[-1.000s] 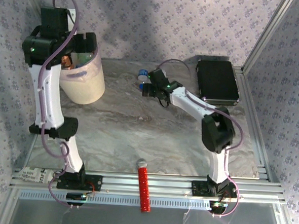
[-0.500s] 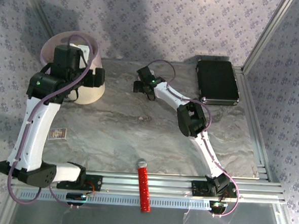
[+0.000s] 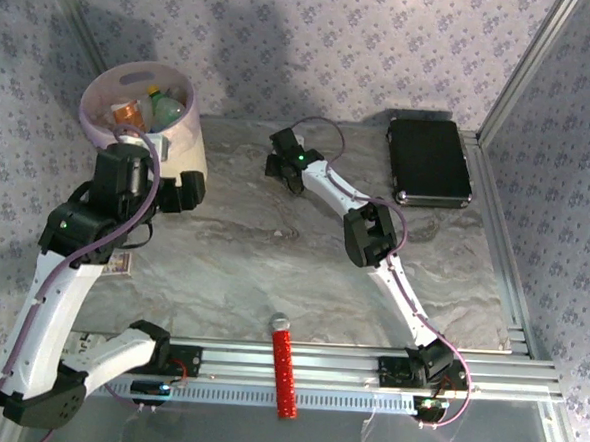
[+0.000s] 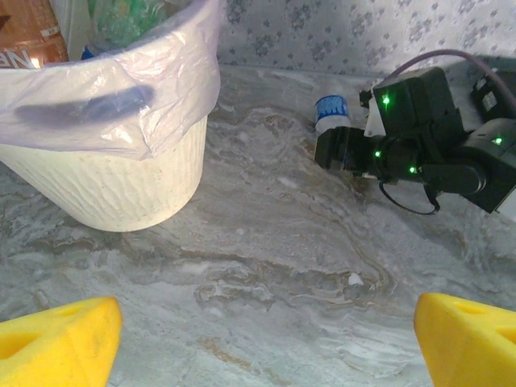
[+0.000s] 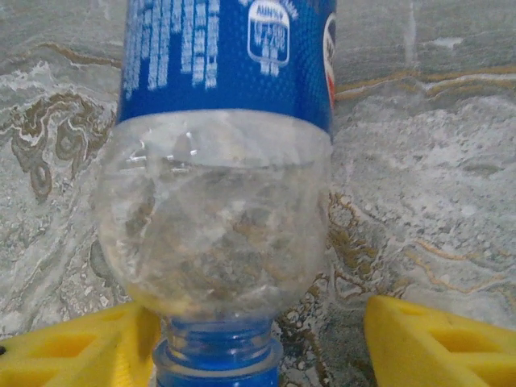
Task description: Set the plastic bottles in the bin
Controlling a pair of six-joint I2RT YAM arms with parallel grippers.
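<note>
left arm [image 3: 49, 286] back from bin [image 3: 184, 146], marbled tabletop [image 3: 262, 269]

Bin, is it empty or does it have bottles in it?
Not empty: the top view shows an orange-brown bottle and a greenish bottle inside the bin.

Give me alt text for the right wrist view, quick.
A clear plastic bottle with a blue label and blue cap lies on the marbled table, cap toward the camera, between the two yellow fingers, which are not yet closed on it.
</note>
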